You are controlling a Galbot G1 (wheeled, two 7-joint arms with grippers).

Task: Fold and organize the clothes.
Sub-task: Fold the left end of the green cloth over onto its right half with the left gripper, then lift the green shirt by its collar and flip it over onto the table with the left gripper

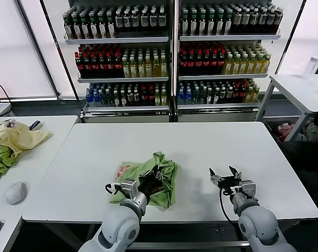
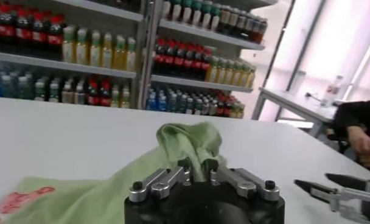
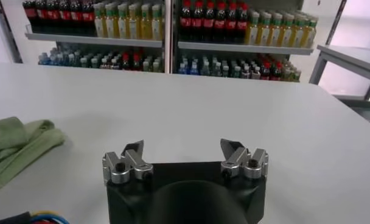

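- Clothes [image 1: 161, 176]: one light green short-sleeved shirt lies crumpled on the white table [image 1: 201, 152], near the front edge and a little to the robot's left of the middle.
- Its red-and-white chest print [image 1: 122, 170] shows at the shirt's left end, facing up; in the left wrist view the print [image 2: 17, 201] sits on the flat part of the cloth.
- A bunched fold of the shirt [image 2: 194, 143] rises in a hump just ahead of the left gripper.
- Left gripper [image 1: 155, 176] is held up above the shirt, its fingers [image 2: 184, 165] close together with cloth between and around them; whether they are pinching the cloth or just letting go I cannot tell.
- Right gripper [image 1: 225, 173] hovers over bare table, well apart from the shirt on its right side, with its jaws spread wide and nothing between them.
- From the right wrist view the shirt's edge [image 3: 20, 146] lies off to one side, not touching that gripper [image 3: 184, 148].
- A pale yellow garment [image 1: 17, 137] and a darker green cloth [image 1: 0, 161] lie on a separate table at the robot's left, near a computer mouse [image 1: 15, 192].
- Shelves of bottles [image 1: 172, 52] stand behind the table.
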